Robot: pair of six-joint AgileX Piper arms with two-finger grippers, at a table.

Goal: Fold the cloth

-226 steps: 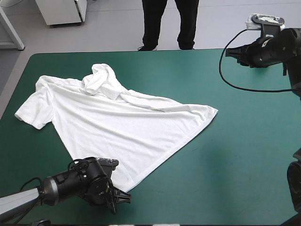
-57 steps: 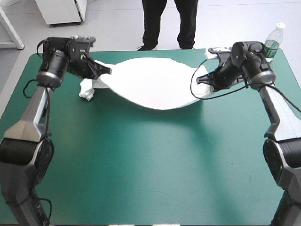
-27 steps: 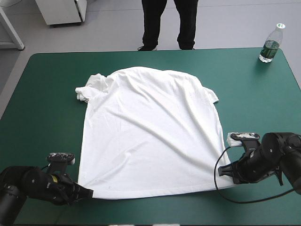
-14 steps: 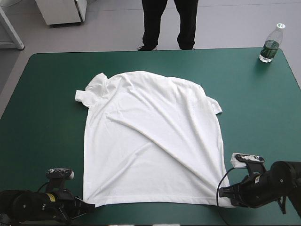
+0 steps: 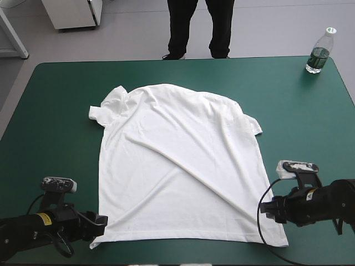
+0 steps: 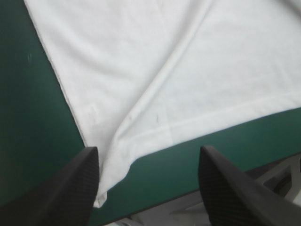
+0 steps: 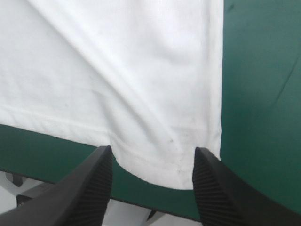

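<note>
Two arms lie low along the near edge of the table [image 5: 310, 138], each reaching inward. The left gripper [image 6: 148, 151] sits by the near left corner, its black fingers [image 6: 70, 188] spread wide, with the hem corner of the T-shirt [image 5: 177, 166] lying loose between them. The right gripper [image 7: 151, 149], toward the near right corner, is spread the same way over the hem's other corner. The white T-shirt lies flat across the middle of the teal-green cover, hem nearest, collar farthest, with one long raised crease running diagonally to its near right corner. A bottle [image 5: 319, 52] stands at the far right corner; its label is too small to read.
</note>
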